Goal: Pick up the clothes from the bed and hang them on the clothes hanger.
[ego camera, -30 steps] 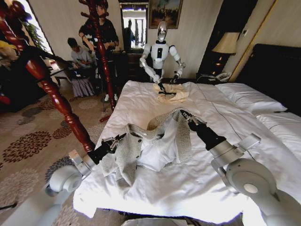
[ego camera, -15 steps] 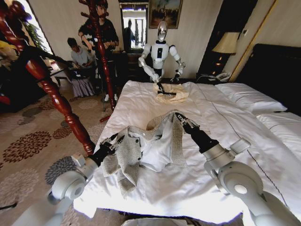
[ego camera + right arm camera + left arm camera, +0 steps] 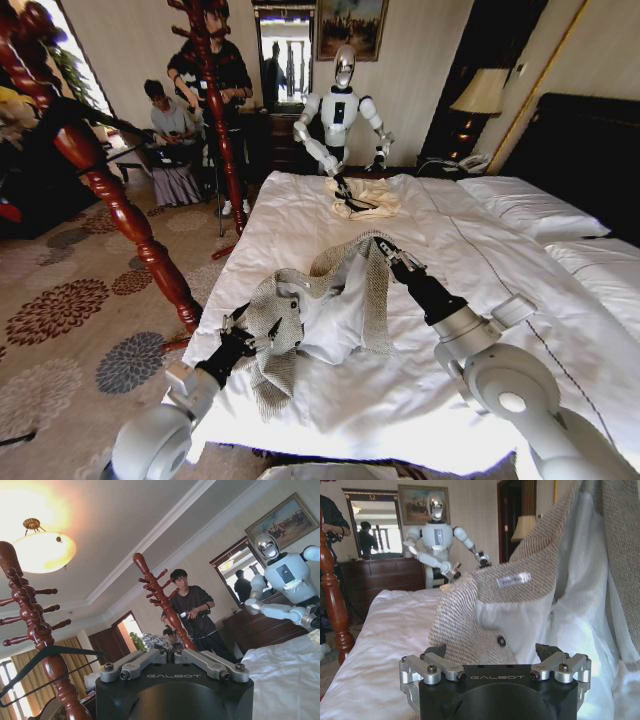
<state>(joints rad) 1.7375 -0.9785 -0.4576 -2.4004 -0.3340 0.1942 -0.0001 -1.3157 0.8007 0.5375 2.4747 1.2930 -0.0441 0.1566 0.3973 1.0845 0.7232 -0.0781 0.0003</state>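
Grey-beige knit, the one jacket [image 3: 320, 300] hangs bunched above the near part of the bed [image 3: 440, 240], strung between two grippers in the head view: the right gripper [image 3: 383, 250] is clenched on a raised fold by the collar, and the left gripper [image 3: 243, 338] is at the buttoned front panel, well in from the bed's near edge. One black clothes hanger [image 3: 85, 115] hangs on the nearer of two red-brown wooden coat stands [image 3: 120, 205] to the left. Another robot [image 3: 342, 110] stands at the far side over a cream top [image 3: 362, 198]. From the left wrist, the left gripper [image 3: 495, 666] is spread, its fingers [image 3: 551, 653] apart, with the jacket [image 3: 485, 610] and its white lining just beyond. From the right wrist, the right gripper [image 3: 174, 656] has its fingers together, the hanger [image 3: 45, 655] beyond.
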